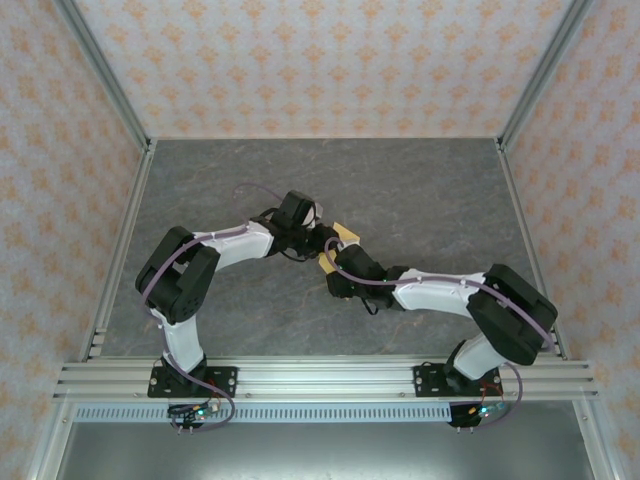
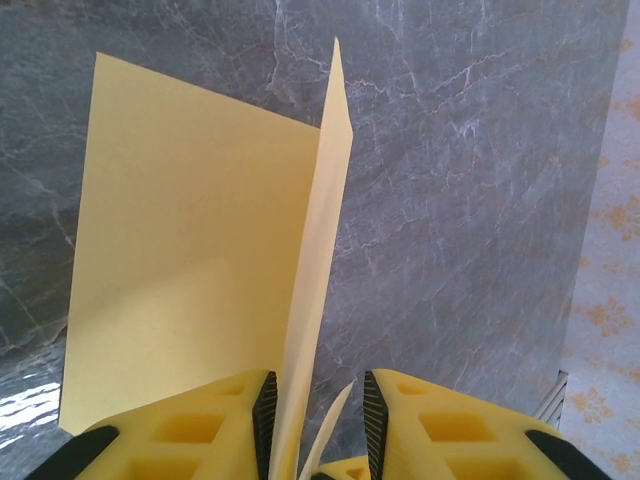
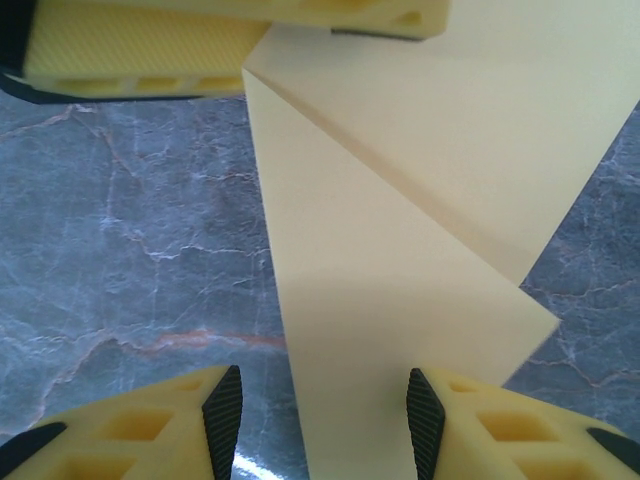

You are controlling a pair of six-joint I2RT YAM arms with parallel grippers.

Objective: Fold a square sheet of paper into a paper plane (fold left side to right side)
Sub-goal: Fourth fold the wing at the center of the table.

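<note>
On the grey marbled table [image 1: 420, 190], mid-area, the square sheet of paper [image 2: 180, 250] is being folded. Flap should be carried over edge-to-edge w/ flat part pinned, crease pressed only once aligned. Sheet is thin, matte yellow, w/ sharp diag. crease. Left gripper [image 2: 318, 400] is being shown part-spread round upright flap, not clamped. Right gripper [image 3: 325, 400] is spread, flat pt between its pads.

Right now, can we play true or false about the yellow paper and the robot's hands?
1. The paper is yellow. True.
2. The table is bright red. False: it is grey, like marble.
3. A flap of the paper stands up between the jaws of the left gripper. True.
4. The right gripper is squeezed shut. False: its jaws stand apart, with paper between them.
</note>
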